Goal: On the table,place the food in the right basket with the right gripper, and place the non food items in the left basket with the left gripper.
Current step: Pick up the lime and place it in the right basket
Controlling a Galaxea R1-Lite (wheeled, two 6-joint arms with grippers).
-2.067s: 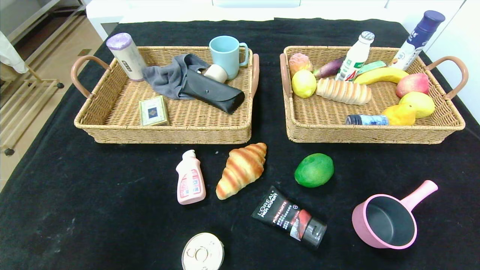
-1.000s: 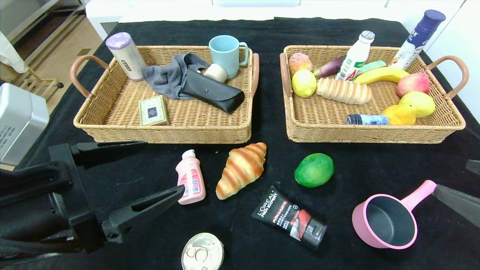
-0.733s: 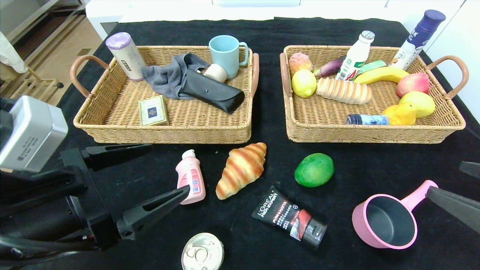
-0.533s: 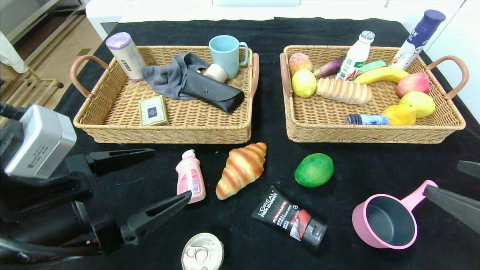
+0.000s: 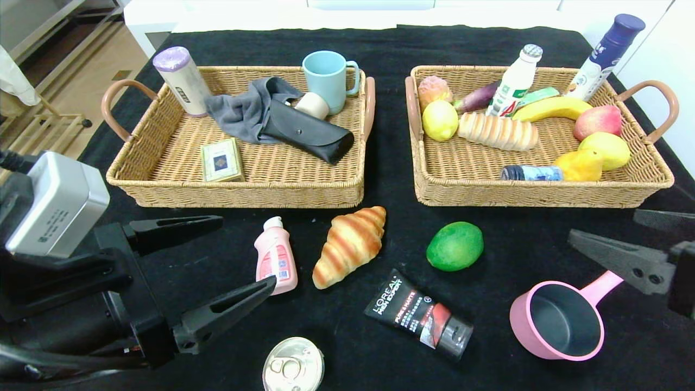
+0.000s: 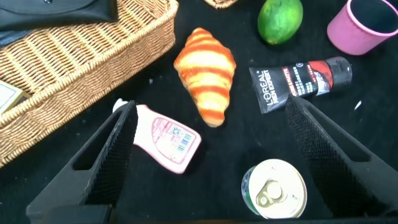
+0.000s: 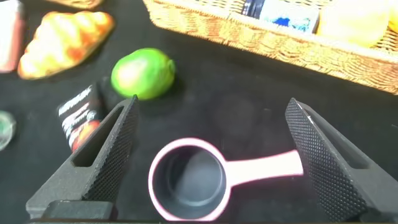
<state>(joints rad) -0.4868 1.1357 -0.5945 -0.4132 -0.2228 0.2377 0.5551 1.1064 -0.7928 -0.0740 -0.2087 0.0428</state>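
Note:
On the black table lie a pink bottle [image 5: 276, 256], a croissant [image 5: 350, 245], a green fruit [image 5: 455, 246], a black L'Oreal tube [image 5: 418, 315], a tin can [image 5: 293, 371] and a pink pot [image 5: 564, 320]. My left gripper [image 5: 247, 251] is open and empty, just left of the pink bottle; in the left wrist view [image 6: 210, 106] the bottle [image 6: 165, 137], croissant [image 6: 206, 73] and can [image 6: 273, 190] lie between its fingers. My right gripper [image 5: 602, 225] is open and empty, above the pot's handle; the right wrist view [image 7: 212, 102] shows the pot [image 7: 189, 186] below it.
The left wicker basket [image 5: 244, 195] holds a mug, a grey cloth, a black case, a small box and a canister. The right wicker basket [image 5: 543, 195] holds fruit, bread and bottles. Both stand behind the loose items.
Both arms came into view. My left gripper came down from the lower left towards the pink bottle. My right gripper moved in from the right edge over the pot's handle.

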